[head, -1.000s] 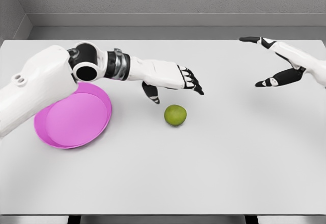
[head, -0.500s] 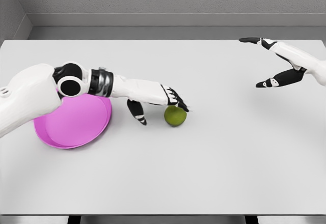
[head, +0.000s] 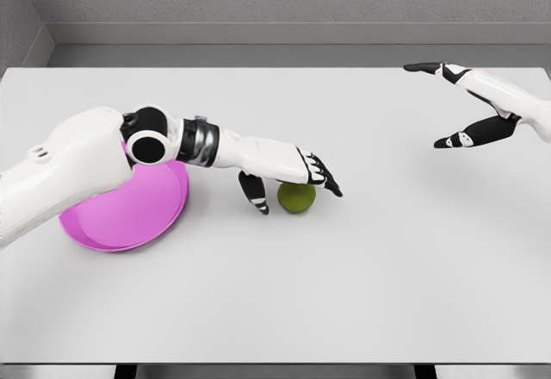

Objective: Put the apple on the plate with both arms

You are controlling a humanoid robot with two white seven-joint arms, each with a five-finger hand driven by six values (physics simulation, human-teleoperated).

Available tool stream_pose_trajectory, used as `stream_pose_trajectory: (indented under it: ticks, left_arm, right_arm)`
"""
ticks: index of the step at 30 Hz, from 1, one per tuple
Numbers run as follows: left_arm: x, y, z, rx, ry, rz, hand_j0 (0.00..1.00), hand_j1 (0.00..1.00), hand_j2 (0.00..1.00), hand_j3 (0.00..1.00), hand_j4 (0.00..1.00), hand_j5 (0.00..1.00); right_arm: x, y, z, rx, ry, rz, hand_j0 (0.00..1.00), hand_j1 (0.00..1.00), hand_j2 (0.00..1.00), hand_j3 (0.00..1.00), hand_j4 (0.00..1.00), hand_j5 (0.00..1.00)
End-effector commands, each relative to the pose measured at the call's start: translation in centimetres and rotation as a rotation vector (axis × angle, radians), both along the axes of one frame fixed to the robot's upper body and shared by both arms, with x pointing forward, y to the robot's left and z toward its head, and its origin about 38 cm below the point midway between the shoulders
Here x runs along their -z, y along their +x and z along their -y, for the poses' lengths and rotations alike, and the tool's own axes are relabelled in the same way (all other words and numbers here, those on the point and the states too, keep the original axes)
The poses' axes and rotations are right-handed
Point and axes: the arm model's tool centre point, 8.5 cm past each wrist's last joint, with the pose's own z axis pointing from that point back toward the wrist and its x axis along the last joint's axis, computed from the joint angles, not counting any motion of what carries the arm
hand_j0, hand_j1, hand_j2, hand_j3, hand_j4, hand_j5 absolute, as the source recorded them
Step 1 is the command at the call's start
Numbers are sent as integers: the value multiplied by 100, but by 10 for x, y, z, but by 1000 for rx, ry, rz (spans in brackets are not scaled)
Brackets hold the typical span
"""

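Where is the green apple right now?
In the head view, the apple sits on the table near the middle, right of the pink plate. The left hand reaches over it, thumb on its left.

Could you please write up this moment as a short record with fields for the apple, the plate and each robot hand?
apple: green, on the white table, right of the plate, not on it
plate: pink, near the table's left side, partly covered by the left arm
left robot hand: over the apple, fingers above it and thumb to its left, grasp not closed
right robot hand: raised at the far right, fingers spread, holding nothing
task state: apple not yet on the plate
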Motion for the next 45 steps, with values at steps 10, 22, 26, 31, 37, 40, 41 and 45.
stream_pose_trajectory:
  ticks: [10, 22, 26, 31, 37, 40, 41, 45]
  left_arm:
    - [9, 8, -2, -25, 38, 13, 91, 91, 91, 91, 91, 91]
    - [17, 13, 3, -34, 63, 18, 91, 91, 91, 91, 91, 91]
    - [18, 14, 1, -38, 66, 19, 91, 91, 91, 91, 91, 91]
    - [19, 14, 0, -33, 89, 41, 72, 72, 72, 72, 72, 72]
    - [19, 13, 2, -26, 89, 41, 64, 64, 64, 64, 64, 64]
    - [19, 12, 2, -24, 92, 42, 58, 58, 58, 58, 58, 58]
    - [19, 13, 1, -25, 93, 42, 56, 56, 56, 56, 56, 56]
    - [19, 13, 1, -26, 94, 40, 51, 51, 51, 51, 51, 51]
  right_arm:
    - [-4, -1, -1, -4, 5, 6, 100, 100, 100, 100, 100, 100]
    - [-16, -4, 4, -9, -19, 26, 100, 100, 100, 100, 100, 100]
    - [-15, -4, 4, -10, -16, 26, 100, 100, 100, 100, 100, 100]
    - [-15, -4, 4, -10, -16, 26, 100, 100, 100, 100, 100, 100]
    - [-15, -4, 4, -10, -16, 26, 100, 100, 100, 100, 100, 100]
    - [-16, -5, 4, -9, -17, 26, 100, 100, 100, 100, 100, 100]
    - [-16, -5, 4, -9, -17, 26, 100, 100, 100, 100, 100, 100]
    - [-15, -4, 4, -8, -18, 24, 100, 100, 100, 100, 100, 100]
